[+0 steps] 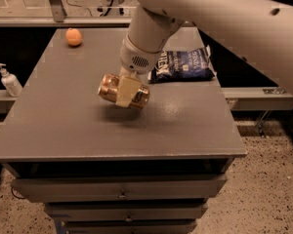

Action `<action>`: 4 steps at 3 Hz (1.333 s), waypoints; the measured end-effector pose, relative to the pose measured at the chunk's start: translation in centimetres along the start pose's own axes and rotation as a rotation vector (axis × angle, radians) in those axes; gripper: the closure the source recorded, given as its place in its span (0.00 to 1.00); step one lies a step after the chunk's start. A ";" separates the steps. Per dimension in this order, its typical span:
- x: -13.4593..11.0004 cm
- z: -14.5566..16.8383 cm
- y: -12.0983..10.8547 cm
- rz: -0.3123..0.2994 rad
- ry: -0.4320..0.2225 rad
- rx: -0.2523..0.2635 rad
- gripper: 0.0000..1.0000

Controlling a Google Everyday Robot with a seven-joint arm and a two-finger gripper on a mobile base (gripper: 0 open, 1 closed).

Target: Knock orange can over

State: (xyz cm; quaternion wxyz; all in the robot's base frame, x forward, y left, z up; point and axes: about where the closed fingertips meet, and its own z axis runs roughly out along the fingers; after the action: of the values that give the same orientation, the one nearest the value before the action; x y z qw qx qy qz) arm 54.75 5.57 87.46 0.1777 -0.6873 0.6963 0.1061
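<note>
The orange can (109,87), shiny orange-gold metal, lies on its side in my gripper (125,91), a little above the middle of the grey table (63,126). Its end points left and a shadow falls on the table just below it. My gripper is shut on the can, and one cream finger pad (126,92) covers its middle. The white arm reaches down to it from the upper right.
A small orange ball (73,37) sits at the table's far left corner. A dark blue snack bag (183,65) lies at the far right. A white pump bottle (9,80) stands on a ledge off the left edge. Drawers are below the front edge.
</note>
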 end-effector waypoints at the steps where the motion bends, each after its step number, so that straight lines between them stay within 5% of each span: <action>1: 2.1 0.7 -0.7 -0.025 0.177 0.006 1.00; 2: 2.4 1.1 -1.2 -0.042 0.269 0.022 0.82; 4: 2.1 1.4 -1.2 -0.055 0.319 0.034 0.36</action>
State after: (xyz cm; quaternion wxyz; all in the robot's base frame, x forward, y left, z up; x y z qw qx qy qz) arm 56.12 4.17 85.45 0.0795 -0.7110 0.6983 -0.0209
